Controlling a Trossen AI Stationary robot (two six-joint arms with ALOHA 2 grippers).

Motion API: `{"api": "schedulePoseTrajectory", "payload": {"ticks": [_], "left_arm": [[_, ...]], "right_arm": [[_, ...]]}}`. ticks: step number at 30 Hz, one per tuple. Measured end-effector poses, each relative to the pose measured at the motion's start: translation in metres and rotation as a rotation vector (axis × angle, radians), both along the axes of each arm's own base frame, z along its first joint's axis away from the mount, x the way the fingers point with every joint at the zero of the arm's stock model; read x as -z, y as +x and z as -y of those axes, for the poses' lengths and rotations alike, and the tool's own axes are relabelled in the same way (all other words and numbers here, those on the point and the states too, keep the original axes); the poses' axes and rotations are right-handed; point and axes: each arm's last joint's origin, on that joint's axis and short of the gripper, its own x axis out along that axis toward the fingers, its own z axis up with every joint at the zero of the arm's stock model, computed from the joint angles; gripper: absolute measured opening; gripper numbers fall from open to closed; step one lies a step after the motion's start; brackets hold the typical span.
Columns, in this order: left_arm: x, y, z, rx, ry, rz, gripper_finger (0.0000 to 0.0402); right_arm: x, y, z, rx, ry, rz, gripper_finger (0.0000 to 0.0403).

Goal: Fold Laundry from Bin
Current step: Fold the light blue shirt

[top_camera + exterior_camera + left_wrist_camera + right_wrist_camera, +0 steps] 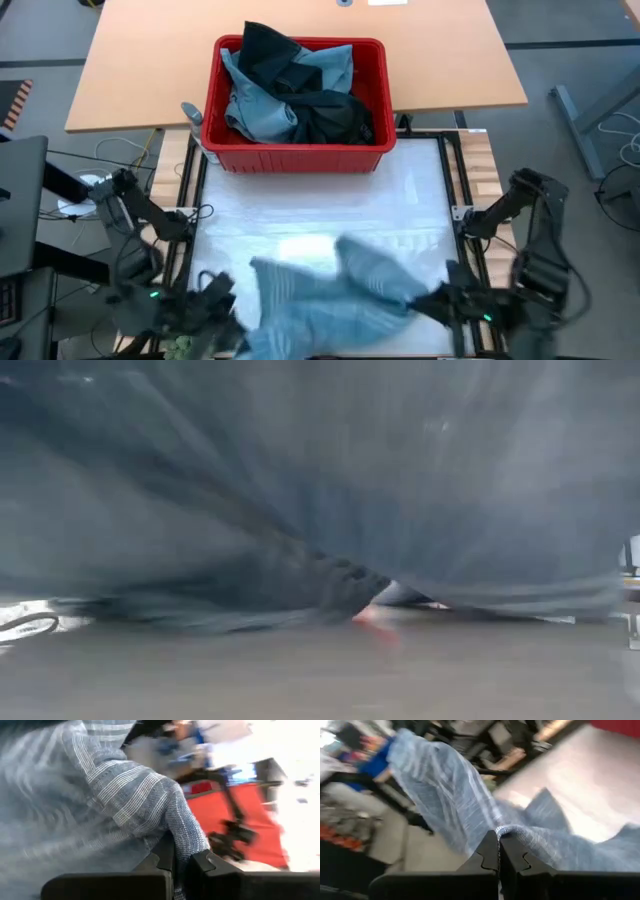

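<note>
now both grippers pinched tight on the striped garment [330, 300], left gripper [176, 865], right gripper [499, 854], red bin [296, 152] beyond

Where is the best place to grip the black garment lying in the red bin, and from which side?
Probably its raised fold at the back of the red rectangular plastic bin, approached from straight above. The black soft cloth garment peaks there above the light blue cloth, and the walls block a sideways approach.

You have a grey-blue striped garment [335, 295] held up by both grippers above the table's near edge, well apart from the red bin [295, 150], which stands at the far side heaped with light blue [255, 100] and black cloth [330, 112]
</note>
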Motion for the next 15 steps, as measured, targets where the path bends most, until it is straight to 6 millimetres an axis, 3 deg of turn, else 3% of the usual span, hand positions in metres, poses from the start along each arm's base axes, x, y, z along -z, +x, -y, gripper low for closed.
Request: {"api": "schedulePoseTrajectory", "payload": {"ticks": [4, 8, 11, 15], "left_arm": [[-0.007, -0.007, 0.006, -0.085, -0.099, 0.046, 0.0], [-0.009, -0.014, -0.002, -0.152, -0.034, 0.045, 0.0], [-0.004, -0.015, -0.025, -0.21, 0.054, -0.049, 0.0], [0.019, -0.02, -0.062, -0.343, 0.148, -0.301, 0.0]], "right_arm": [[-0.027, -0.008, -0.013, 0.016, 0.012, 0.102, 0.002], [-0.047, -0.015, -0.007, 0.079, -0.076, 0.149, 0.002], [-0.04, -0.015, 0.015, 0.144, -0.137, 0.092, 0.002], [-0.015, -0.009, 0.053, 0.281, -0.097, -0.115, 0.002]]}}
